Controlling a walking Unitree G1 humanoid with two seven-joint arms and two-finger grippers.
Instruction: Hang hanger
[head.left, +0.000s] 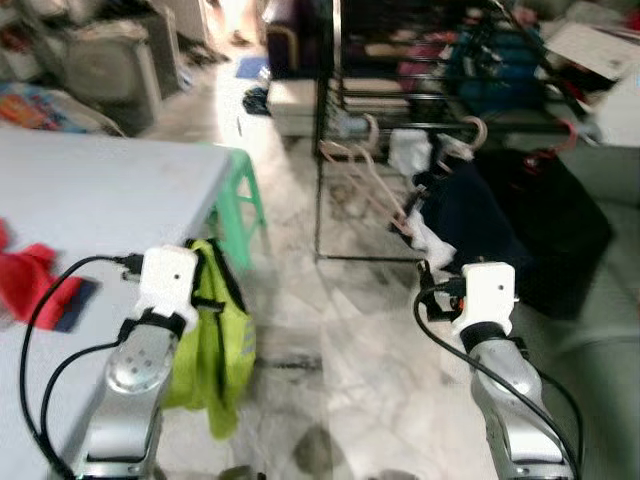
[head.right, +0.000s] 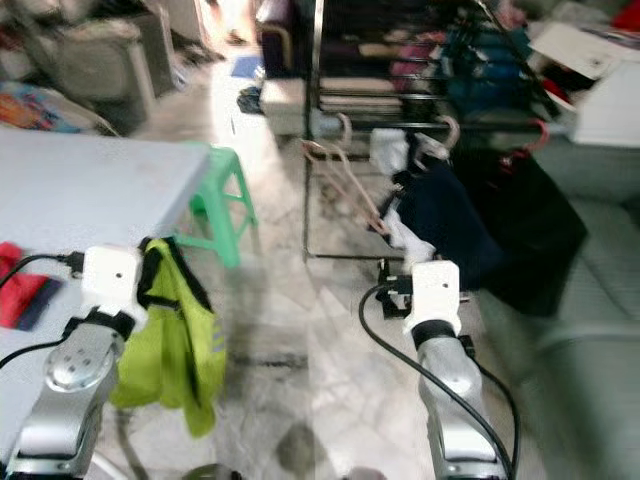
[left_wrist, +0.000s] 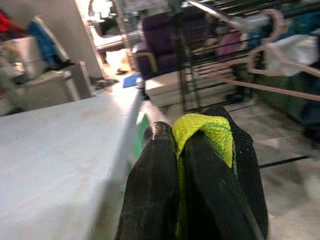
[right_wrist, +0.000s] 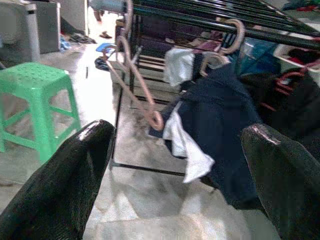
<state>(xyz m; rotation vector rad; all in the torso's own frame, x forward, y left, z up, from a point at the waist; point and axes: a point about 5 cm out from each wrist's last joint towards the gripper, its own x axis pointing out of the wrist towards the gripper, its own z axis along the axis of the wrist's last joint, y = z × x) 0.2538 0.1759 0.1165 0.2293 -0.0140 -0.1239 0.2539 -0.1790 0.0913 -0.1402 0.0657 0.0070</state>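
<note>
Marble floor (head.left: 340, 340) fills the frame's centre – pink hanger (right_wrist: 135, 80) hangs on the black rack (right_wrist: 200, 20), upper centre. Left hand (left_wrist: 182, 150) clenched on the lime-green garment (left_wrist: 205, 132) beside the counter (head.left: 100, 190); right hand (right_wrist: 175, 150) spread, released.

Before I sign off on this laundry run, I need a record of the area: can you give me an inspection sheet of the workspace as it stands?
Surface: grey table on the robot's left, marble floor ahead.
Job's things: yellow-green garment clamped in the left gripper; drying rack ahead; empty pink hanger on it.
Clutter: red cloth on the table; navy garment and white cloth on the rack.
Grippers: left jaws shut on the garment; right gripper open, holding nothing, facing the rack.
Cables: black leads at both wrists.
Surroundings: green stool, stacked household goods behind.
</note>
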